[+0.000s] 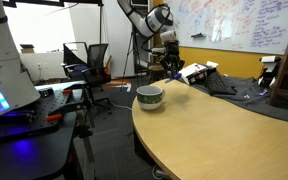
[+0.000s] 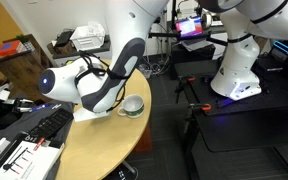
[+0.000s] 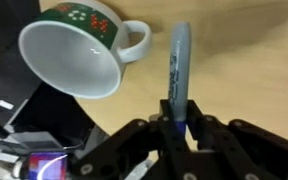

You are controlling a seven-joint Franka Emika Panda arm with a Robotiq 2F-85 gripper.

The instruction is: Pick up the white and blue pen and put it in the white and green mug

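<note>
Since the hand is clamped on just the near end of the white and blue pen, w/ the white and green mug at 10 o'clock in wrist view, the pen could pivot & miss the rim, dropping onto the desk.

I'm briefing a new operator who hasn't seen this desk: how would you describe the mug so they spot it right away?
Find the large curved wooden table; near its rounded edge stands the white and green mug. It is wide and squat, white inside, with a dark green band outside and one handle, unlike the thin white and blue pen held in the pincer.
</note>
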